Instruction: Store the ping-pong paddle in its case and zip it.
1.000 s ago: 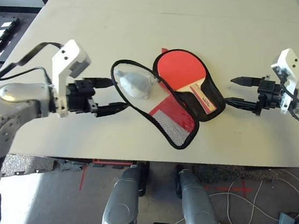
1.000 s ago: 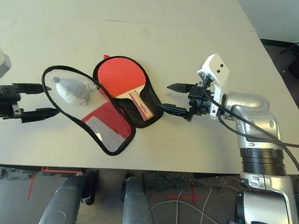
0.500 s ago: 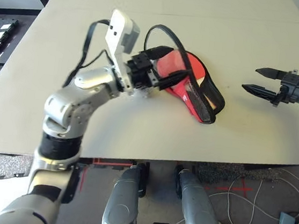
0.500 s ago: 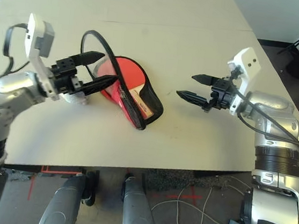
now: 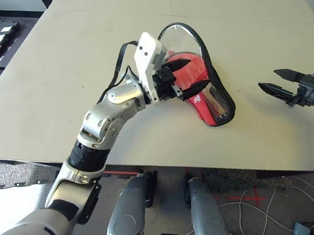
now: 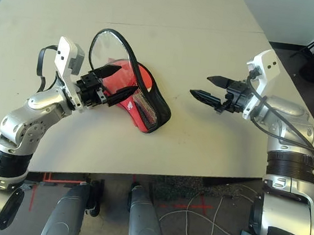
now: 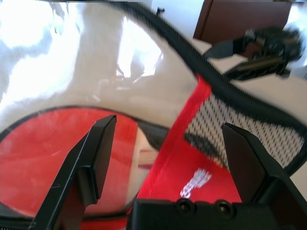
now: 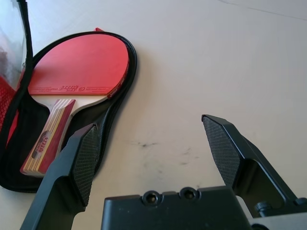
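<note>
The ping-pong paddle (image 8: 79, 62) lies in the open case (image 5: 214, 101), red face up, its striped wooden handle (image 8: 48, 139) on the black lining. The case's lid, with its black zipper rim (image 6: 111, 31), stands raised over the paddle. My left gripper (image 5: 193, 75) is open at the lid, whose red and mesh panel (image 7: 230, 124) sits between its fingers; whether they touch it I cannot tell. My right gripper (image 6: 200, 85) hovers open above the table to the right of the case, holding nothing.
The pale table (image 5: 67, 56) spreads wide on all sides of the case. Its front edge runs close below the case. Beyond the table's edges lie floor mats and loose cables (image 5: 259, 214).
My left arm has swung in from the left and the lid, which lay flat and open to the left, now stands over the paddle. My right gripper has drawn back to the right.
</note>
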